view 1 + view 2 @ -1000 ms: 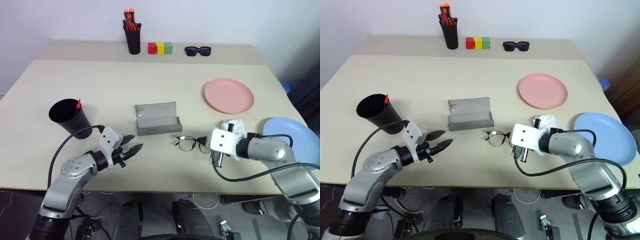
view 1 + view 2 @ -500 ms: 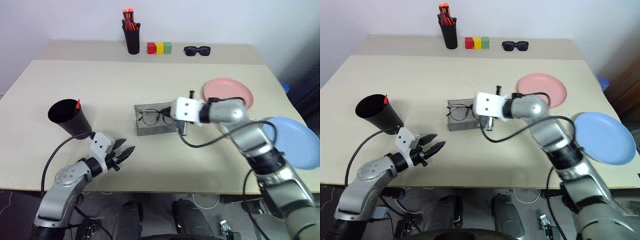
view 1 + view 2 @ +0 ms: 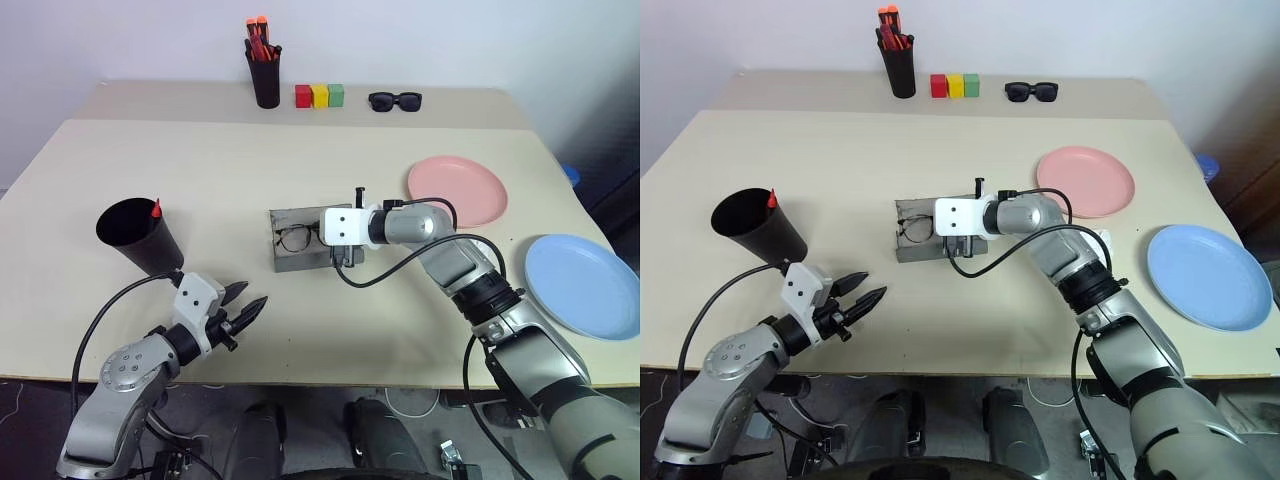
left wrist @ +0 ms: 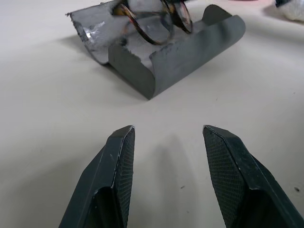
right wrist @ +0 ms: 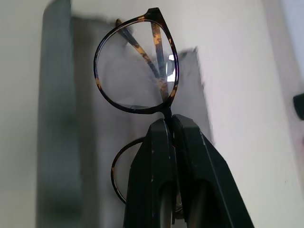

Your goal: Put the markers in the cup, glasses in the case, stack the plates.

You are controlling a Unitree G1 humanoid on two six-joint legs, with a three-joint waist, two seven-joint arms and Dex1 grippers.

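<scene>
Right wrist view: glasses (image 5: 135, 71), thin dark frame with tortoiseshell mottling, roundish clear lenses, temples folded behind the lenses. Pinched at the nose bridge by the right gripper (image 5: 171, 124), black fingers pressed together on the bridge. Glasses hang over the open case (image 3: 313, 240), a grey oblong hard shell with its lid standing up at the back; whether the frame touches the tray cannot be told.

Left gripper (image 4: 167, 137): two black fingers with cross-hatched pads, spread apart, nothing between them, low over the bare table (image 3: 200, 170), near the case and pointing toward it.

Cup (image 3: 137, 234): wide-mouthed, matte black, tapered, near the table's left edge, upright. One red marker (image 3: 156, 208) stands inside, tip showing above the rim.

Plates: pink plate (image 3: 457, 190), round and flat, to the right of the case; light blue plate (image 3: 583, 284), of like size, near the right front edge, well apart from the pink one.

Far edge: black pen holder (image 3: 265, 78) with orange-capped markers; red, yellow and green blocks (image 3: 319, 95); black sunglasses (image 3: 395, 100).
</scene>
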